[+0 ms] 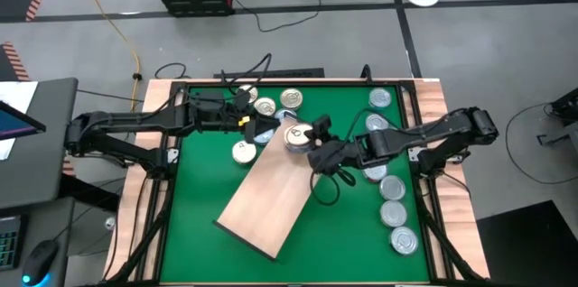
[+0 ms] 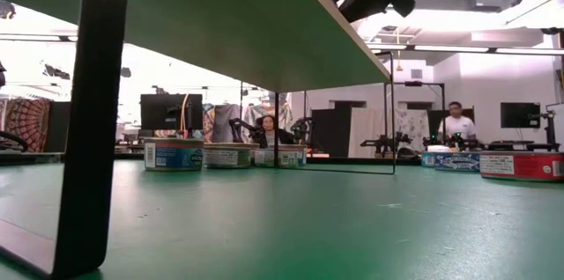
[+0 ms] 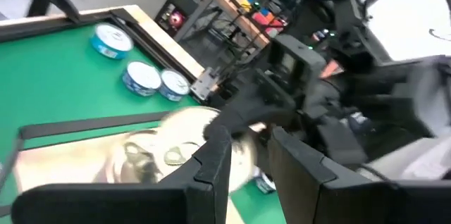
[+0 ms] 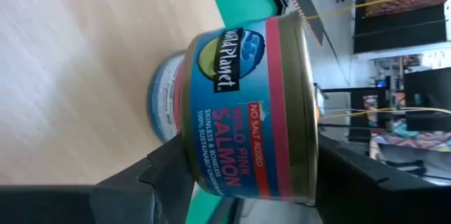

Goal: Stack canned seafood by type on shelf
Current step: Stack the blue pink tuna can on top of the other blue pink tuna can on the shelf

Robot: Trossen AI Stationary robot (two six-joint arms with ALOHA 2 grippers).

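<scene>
1. The shelf (image 1: 266, 201) is a long tan wooden board, raised on dark legs and lying slantwise across the green surface.
2. A salmon tin (image 4: 243, 108) with a blue and red label stands stacked on another tin at the shelf's far end.
3. Other tins (image 1: 395, 213) lie in a row along the right edge; several more (image 1: 266, 105) cluster near the far edge, seemingly gold-lidded.

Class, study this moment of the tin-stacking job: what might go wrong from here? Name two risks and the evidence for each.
1. The right gripper straddles a salmon tin set on another tin near the shelf's end; a careless release or pull-back might topple the stack.
2. The left gripper sits close beside that stack, so the two arms may collide.
</scene>
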